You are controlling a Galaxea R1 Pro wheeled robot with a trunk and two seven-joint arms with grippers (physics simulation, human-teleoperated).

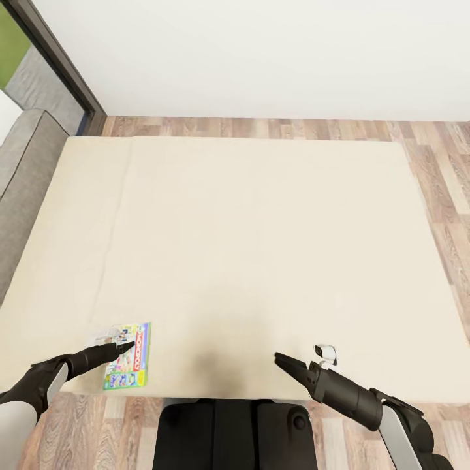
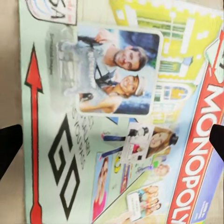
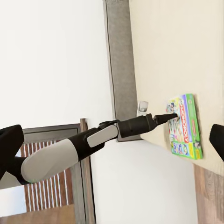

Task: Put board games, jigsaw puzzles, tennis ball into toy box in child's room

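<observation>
The Monopoly (image 1: 127,356) lies flat on the bed (image 1: 261,248) at 7 o'clock near its front edge, and the left tool (image 1: 130,345), released above it, should come down squarely and clench one edge, while the right tool (image 1: 277,357) waits released.

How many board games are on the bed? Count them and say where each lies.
1. The Monopoly box lies flat near the bed's front edge, under the left gripper. None elsewhere on the mattress.
</observation>
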